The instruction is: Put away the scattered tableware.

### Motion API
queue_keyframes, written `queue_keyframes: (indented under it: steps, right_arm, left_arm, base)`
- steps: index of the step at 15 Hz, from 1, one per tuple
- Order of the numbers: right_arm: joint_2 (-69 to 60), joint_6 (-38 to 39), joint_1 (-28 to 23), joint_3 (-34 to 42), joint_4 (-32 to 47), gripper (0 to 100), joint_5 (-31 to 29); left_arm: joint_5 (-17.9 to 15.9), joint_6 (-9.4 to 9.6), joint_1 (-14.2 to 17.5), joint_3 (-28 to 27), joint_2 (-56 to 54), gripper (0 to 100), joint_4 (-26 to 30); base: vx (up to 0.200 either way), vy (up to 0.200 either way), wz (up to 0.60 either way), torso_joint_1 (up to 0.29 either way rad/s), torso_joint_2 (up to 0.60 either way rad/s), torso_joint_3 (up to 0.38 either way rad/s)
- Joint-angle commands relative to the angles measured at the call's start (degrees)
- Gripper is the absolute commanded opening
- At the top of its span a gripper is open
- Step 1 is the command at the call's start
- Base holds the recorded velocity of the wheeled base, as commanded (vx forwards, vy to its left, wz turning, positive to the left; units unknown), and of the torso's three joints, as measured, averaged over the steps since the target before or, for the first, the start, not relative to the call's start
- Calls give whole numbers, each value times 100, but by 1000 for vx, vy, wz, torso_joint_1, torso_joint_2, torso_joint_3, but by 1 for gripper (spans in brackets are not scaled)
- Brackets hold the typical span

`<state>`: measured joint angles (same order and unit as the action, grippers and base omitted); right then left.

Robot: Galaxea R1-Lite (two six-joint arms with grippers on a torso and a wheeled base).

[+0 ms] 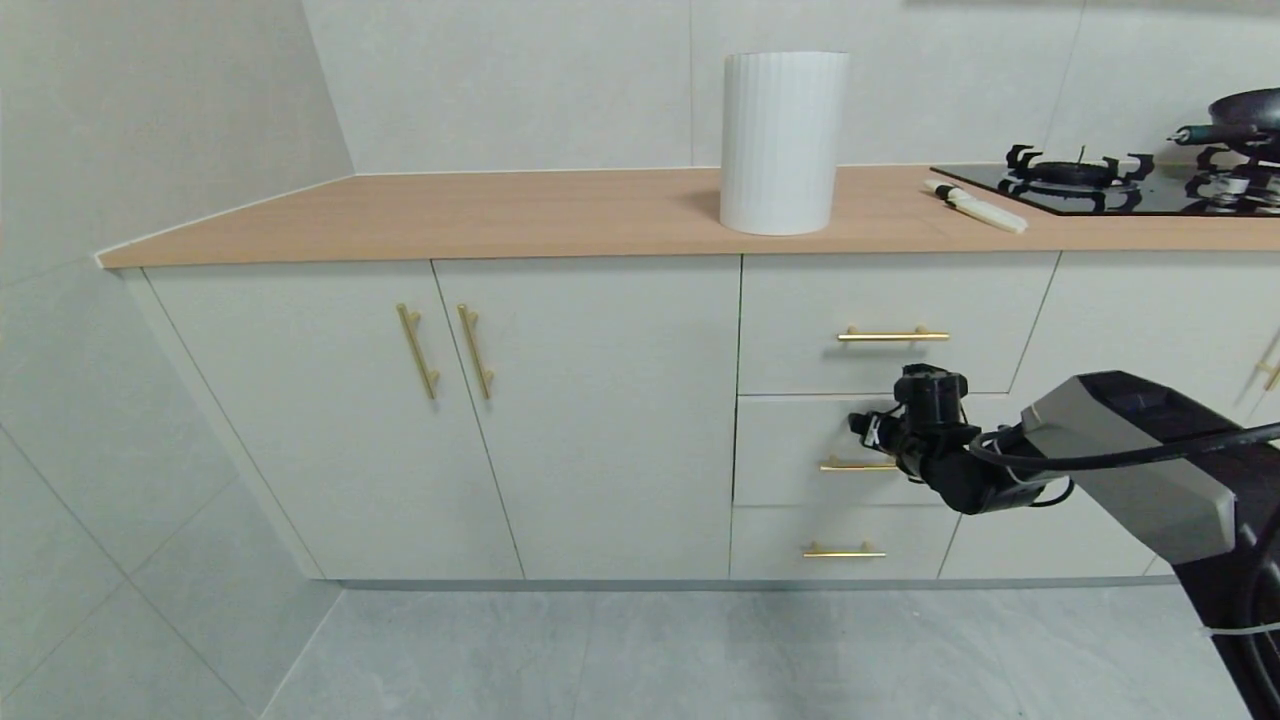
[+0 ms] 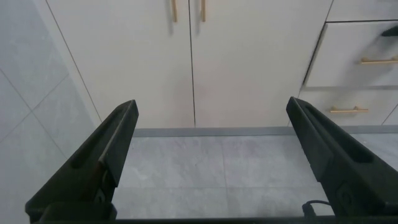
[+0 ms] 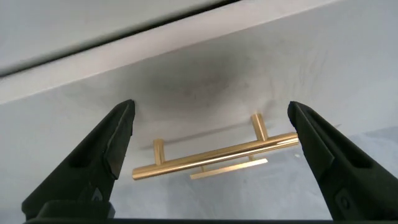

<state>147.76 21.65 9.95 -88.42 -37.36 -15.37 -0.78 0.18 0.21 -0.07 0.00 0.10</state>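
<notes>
Currently the right gripper (image 1: pixel 868 424) is at the front of the middle drawer (image 1: pixel 790 450) in the three-drawer stack under the table (image 1: pixel 500 215). Jaws are open wide. In the right wrist view the gripper (image 3: pixel 210 115) faces the drawer's gold handle (image 3: pixel 214 157), and the bar lies across the gap between the two jaws. It is not gripped. Whether its one end touches a jaw, cannot tell. In the head view the gripper sits just above that handle (image 1: pixel 850 465).

The left gripper (image 2: pixel 211 106) has its jaws open and empty, low over the grey floor (image 2: pixel 205 174). It points at the base of the double cabinet doors (image 2: pixel 186 62), left of the drawers.

Tableware: a pale utensil (image 1: pixel 975 205) lies flat on the table near its right end, just beside the left edge of the black hob (image 1: pixel 1100 195). Exact type too small to tell. A white ribbed canister (image 1: pixel 782 140) stands upright on the table to the utensil's left, above the drawer stack, apart from the utensil.

A dark pan (image 1: pixel 1250 105) sits on the far-right burner. The top drawer (image 1: pixel 890 325) and bottom drawer (image 1: pixel 840 545) are shut, and so are the double doors (image 1: pixel 450 420).
</notes>
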Motion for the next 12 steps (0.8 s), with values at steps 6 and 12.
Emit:
queue_keyframes:
  steps: [6,12]
  right_arm:
    - [350,164,-107,-589,1,100,-133]
    - [244,199,-125,-562,19,100,-229]
  left_arm:
    - [-1,-1,6,-1,9,100,-1]
    - [-1,-1,6,-1,9,100,-1]
  base:
    - [0,0,0,0,0,0]
    - [0,0,0,0,0,0]
